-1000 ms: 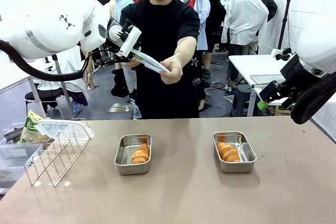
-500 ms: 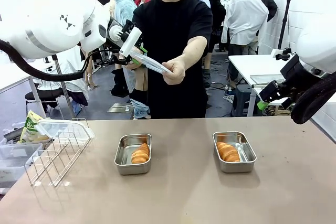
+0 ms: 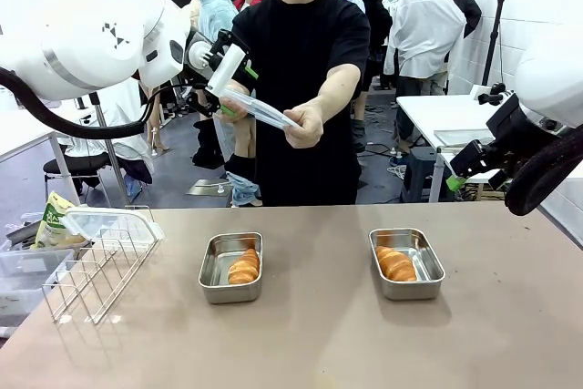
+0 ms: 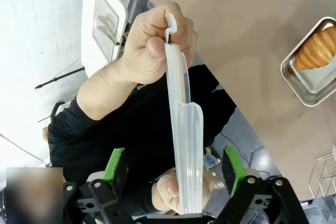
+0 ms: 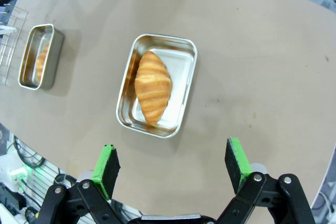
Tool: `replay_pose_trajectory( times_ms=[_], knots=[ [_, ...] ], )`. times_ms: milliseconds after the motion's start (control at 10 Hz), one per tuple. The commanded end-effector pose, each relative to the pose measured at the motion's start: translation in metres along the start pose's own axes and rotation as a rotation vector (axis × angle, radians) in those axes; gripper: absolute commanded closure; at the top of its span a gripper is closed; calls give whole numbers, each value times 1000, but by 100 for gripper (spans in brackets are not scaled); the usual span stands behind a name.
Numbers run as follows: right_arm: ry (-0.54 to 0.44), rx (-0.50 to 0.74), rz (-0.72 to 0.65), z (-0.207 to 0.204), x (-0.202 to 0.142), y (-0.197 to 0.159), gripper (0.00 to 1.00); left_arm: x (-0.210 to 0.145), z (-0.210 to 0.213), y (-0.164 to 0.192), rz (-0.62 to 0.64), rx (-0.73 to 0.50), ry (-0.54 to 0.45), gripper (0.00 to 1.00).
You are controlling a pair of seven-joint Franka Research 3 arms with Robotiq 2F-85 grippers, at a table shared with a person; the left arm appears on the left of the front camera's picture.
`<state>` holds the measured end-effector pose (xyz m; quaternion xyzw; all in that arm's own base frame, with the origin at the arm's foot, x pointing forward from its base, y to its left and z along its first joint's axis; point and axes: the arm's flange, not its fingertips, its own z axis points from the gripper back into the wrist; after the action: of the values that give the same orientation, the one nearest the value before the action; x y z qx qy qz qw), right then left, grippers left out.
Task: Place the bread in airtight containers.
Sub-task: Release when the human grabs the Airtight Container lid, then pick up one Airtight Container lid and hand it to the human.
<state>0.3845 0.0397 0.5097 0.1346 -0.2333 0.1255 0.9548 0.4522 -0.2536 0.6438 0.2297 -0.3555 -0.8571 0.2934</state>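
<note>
Nearby, the left roll [image 3: 244, 267] and right roll [image 3: 395, 264] are lying lengthwise in the left tin [image 3: 209, 272] and right tin [image 3: 427, 261], pointing toward the person [image 3: 301, 43], the right gripper [image 5: 173, 163] hanging open above the latter. Beyond, a hand [image 3: 306, 125] is holding a lid [image 3: 260, 108] between the left gripper's [image 4: 175, 165] spread fingers [image 4: 116, 163].

Two lidless stainless-steel tins sit well apart mid-surface, their long sides running toward the far edge. The left tin [image 3: 219, 266] holds a golden-brown ridged roll [image 3: 243, 267] along its right wall. The right tin [image 3: 424, 257] holds another roll [image 3: 395, 264] nearer its left wall. One translucent clip lid [image 3: 260, 109] is held tilted in the air beyond the far edge; a second lid [image 3: 109, 222] rests near the left edge.
</note>
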Motion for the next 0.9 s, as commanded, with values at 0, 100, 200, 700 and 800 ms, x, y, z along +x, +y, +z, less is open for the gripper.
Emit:
replay_pose_trajectory(
  times_ms=[0,100,200,700,800],
  knots=[
    [1,0,-1,0,1,0,0,-5,2,4,-34,5,-34,0],
    [1,0,-1,0,1,0,0,-4,3,6,-43,4,-33,0],
    [1,0,-1,0,1,0,0,-5,3,5,-43,6,-36,0],
    [1,0,-1,0,1,0,0,1,2,4,-18,2,-4,0],
    [1,0,-1,0,1,0,0,1,2,4,-18,2,-4,0]
  ],
)
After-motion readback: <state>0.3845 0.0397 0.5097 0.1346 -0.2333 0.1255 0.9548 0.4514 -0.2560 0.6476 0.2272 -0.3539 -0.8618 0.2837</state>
